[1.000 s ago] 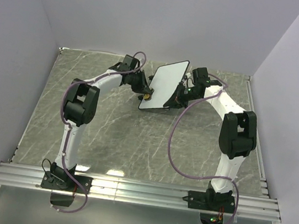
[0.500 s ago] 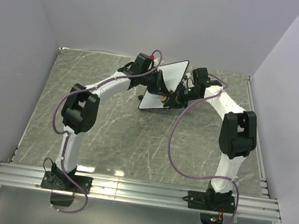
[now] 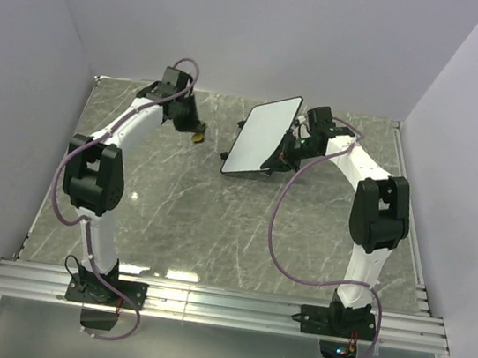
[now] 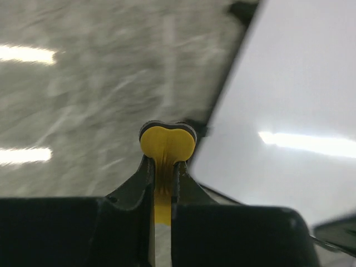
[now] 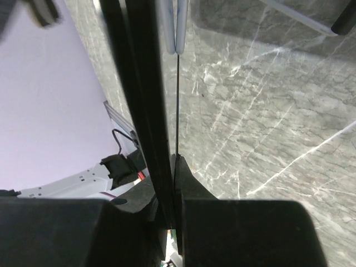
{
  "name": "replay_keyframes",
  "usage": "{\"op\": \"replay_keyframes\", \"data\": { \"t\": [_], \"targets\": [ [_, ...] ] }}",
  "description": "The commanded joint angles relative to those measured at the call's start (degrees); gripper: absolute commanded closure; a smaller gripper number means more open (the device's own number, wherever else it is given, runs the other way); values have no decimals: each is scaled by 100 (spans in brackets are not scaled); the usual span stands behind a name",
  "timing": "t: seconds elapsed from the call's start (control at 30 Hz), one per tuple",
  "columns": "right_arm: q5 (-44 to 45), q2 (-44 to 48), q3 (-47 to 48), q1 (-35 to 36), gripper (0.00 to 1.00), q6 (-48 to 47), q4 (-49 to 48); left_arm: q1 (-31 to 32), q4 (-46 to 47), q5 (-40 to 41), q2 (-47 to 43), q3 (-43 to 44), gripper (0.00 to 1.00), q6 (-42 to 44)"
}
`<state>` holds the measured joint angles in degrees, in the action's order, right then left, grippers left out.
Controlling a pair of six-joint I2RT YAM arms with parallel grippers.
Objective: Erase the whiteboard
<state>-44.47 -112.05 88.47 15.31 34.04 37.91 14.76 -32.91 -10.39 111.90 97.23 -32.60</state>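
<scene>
From above, the left hand (image 3: 195, 132) was held left of the tilted whiteboard (image 3: 261, 138), which stood on a grey marble table (image 3: 198, 218) (lilac walls around). At its wrist, a yellow eraser (image 4: 167, 143) was gripped. At the right wrist, the right hand (image 5: 169, 167) was clamped on the whiteboard's edge.

Glossy whiteboard (image 3: 263, 136), polished marble-look table (image 3: 189, 217) — matt yellow eraser (image 4: 167, 143)

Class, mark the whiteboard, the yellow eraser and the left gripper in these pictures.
whiteboard (image 3: 261, 136): top external view, the middle of its white face.
yellow eraser (image 4: 167, 143): left wrist view, its rounded end poking out ahead.
left gripper (image 4: 162, 164): left wrist view, midway between its tips, shut on the eraser.
</scene>
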Motion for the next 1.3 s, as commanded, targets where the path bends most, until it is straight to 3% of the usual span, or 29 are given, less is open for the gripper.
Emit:
{"op": "replay_keyframes", "data": {
  "t": [0.0, 0.03, 0.13, 0.17, 0.23, 0.37, 0.5, 0.8, 0.83, 0.87, 0.93, 0.97, 1.13, 1.27],
  "targets": [
    [474, -265, 250, 130, 100, 32, -179, -122, -428, 810, -317, -616, 100, 412],
    [474, -273, 285, 139, 96, 41, -179, -149, -392, 967, -370, -844, 100, 447],
    [421, -282, 285, 130, 71, 76, -231, -193, -278, 1022, -414, -1205, 99, 500],
    [413, -265, 277, 130, 58, 102, -249, -202, -234, 1187, -414, -1276, 97, 500],
    [404, -221, 268, 130, 46, 111, -284, -211, -164, 1415, -406, -1486, 90, 492],
    [421, -116, 311, 139, 37, 7, -232, -246, 21, 1698, -476, -1874, 87, 430],
    [614, 34, 487, 95, 33, -222, 40, -246, 179, 1795, -581, -2199, 75, 404],
    [860, 578, 461, -37, 29, -433, 296, -255, 267, 1962, -687, -2560, 29, 351],
    [1070, 753, 435, -46, 22, -460, 357, -255, 241, 1971, -765, -2595, 20, 316],
    [1159, 816, 435, -54, 13, -477, 357, -255, 241, 1971, -766, -2595, 20, 316],
    [1291, 965, 374, -55, 8, -495, 314, -255, 223, 2006, -897, -2595, 11, 298],
    [1361, 1088, 356, -55, 1, -521, 296, -255, 206, 2015, -941, -2578, 9, 307],
    [1871, 1597, 208, -54, 0, -539, -53, -246, -23, 2059, -1134, -2280, 3, 333],
    [2924, 3061, -636, -46, 0, -276, -1082, -246, 29, 1638, -1521, -2086, 3, 307]
  ]
}}
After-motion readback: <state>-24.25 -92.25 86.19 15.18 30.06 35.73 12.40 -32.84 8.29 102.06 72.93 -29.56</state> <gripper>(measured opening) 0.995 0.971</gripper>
